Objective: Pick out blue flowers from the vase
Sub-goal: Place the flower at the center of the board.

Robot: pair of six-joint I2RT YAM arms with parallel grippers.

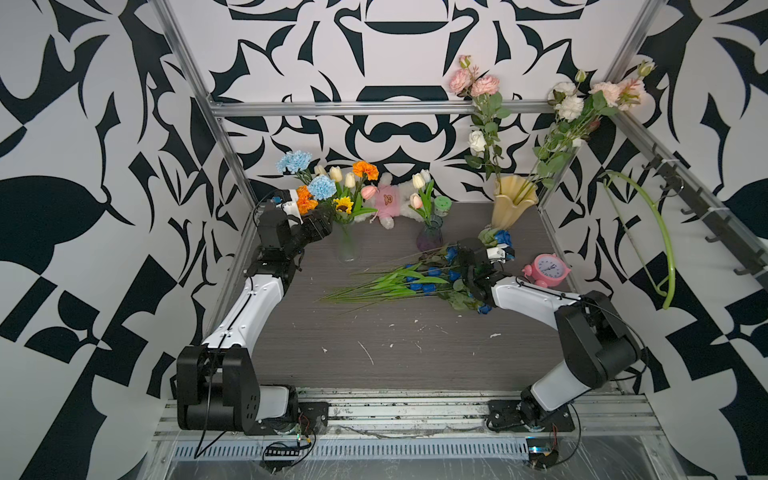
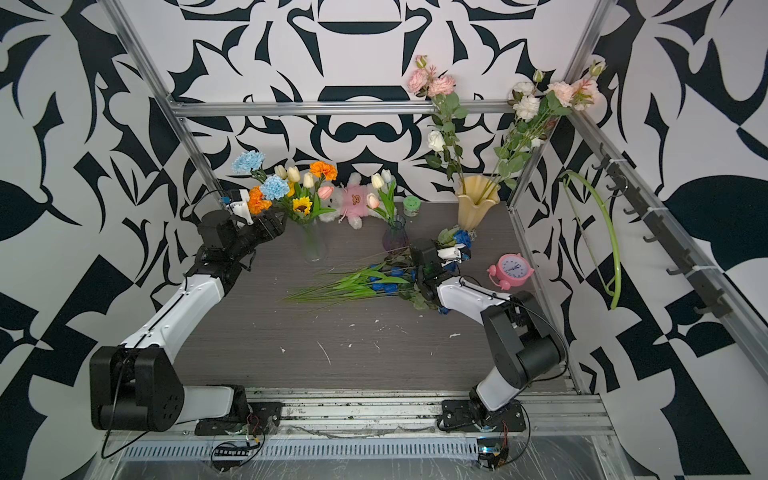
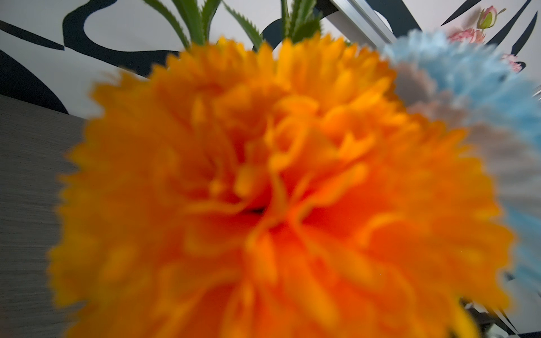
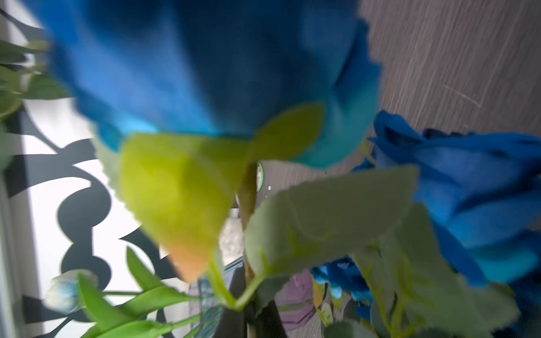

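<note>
The left gripper point(image 1: 318, 227) is sitting in among the bouquet at the far left corner of the tabletop point(image 1: 395, 353). I cannot tell how wide its jaws are standing or whether they have anything. An orange marigold point(image 3: 278, 190) is filling its wrist view, all blur. The right gripper point(image 1: 510, 252) is sitting closed tight, yet what it is pinching, if anything, is hidden. A blue rose point(image 4: 205, 67) is smearing across that wrist view, out of focus.

A plush toy point(image 1: 388, 197), a purple vase point(image 1: 430, 239), a green jar point(image 1: 442, 205) and a cream vase point(image 1: 513, 203) are lining the far edge. A pink alarm clock point(image 1: 548, 268) is sitting near the right edge.

The right arm is covering part of the pile of blue flowers point(image 1: 419, 280), which is lying mid-tabletop toward the right edge. Their long stems are running left to right, with stem ends toward the left edge and blooms toward the right.

Two pale-blue carnations point(image 1: 322, 187) are standing in the clear vase point(image 1: 347, 249), leaning toward the far left corner.
</note>
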